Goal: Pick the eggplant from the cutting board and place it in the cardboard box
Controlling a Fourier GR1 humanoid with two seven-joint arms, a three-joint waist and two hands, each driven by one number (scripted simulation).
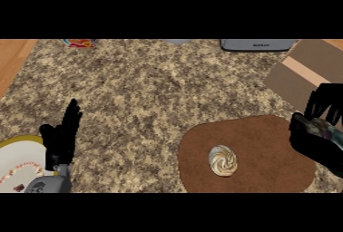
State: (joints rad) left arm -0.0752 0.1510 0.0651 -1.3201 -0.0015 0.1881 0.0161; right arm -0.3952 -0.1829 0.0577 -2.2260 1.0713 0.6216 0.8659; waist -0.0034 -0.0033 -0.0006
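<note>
My right hand (313, 144) is at the right edge, above the right end of the round brown cutting board (268, 149). Its fingers are curled round a dark, glossy thing, the eggplant (326, 129), of which only a small part shows. The cardboard box (305, 74), brown with a pale tape stripe, lies at the upper right, just beyond the hand. My left hand (61, 136) stays open at the left with fingers up, holding nothing.
A cream swirled round item (222, 160) lies on the cutting board. A white plate with a yellow rim (15, 146) sits at the lower left beside my left hand. A grey appliance (258, 44) and a colourful packet (79, 43) stand at the far edge.
</note>
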